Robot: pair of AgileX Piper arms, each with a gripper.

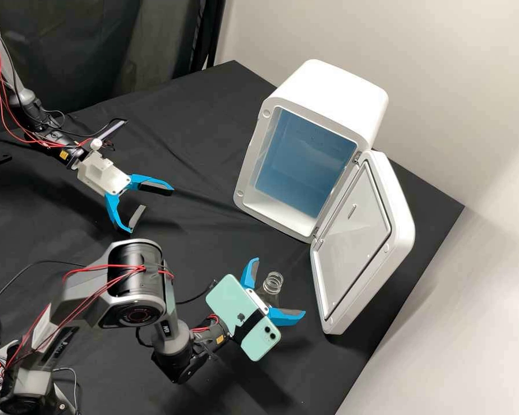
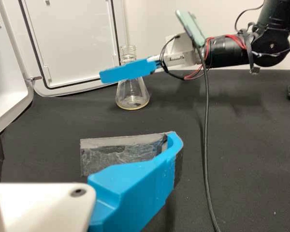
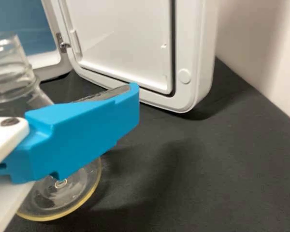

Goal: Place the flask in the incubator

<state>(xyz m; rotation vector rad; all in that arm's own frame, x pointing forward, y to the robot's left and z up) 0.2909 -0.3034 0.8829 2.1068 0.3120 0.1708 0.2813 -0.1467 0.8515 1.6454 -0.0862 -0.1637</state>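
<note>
the flask (image 1: 274, 284) stands upright on the bench (image 1: 202, 132), just in front of the incubator (image 1: 328, 98) and close by the lower edge of its open door (image 1: 357, 242). the right gripper (image 1: 276, 289) is spread around the flask, a blue finger on either side of it; i cannot tell if they touch the glass. the left gripper (image 1: 155, 199) hangs low over the bench, well apart from the incubator on its open side, its fingers spread too. the incubator's blue inside faces the arms.
</note>
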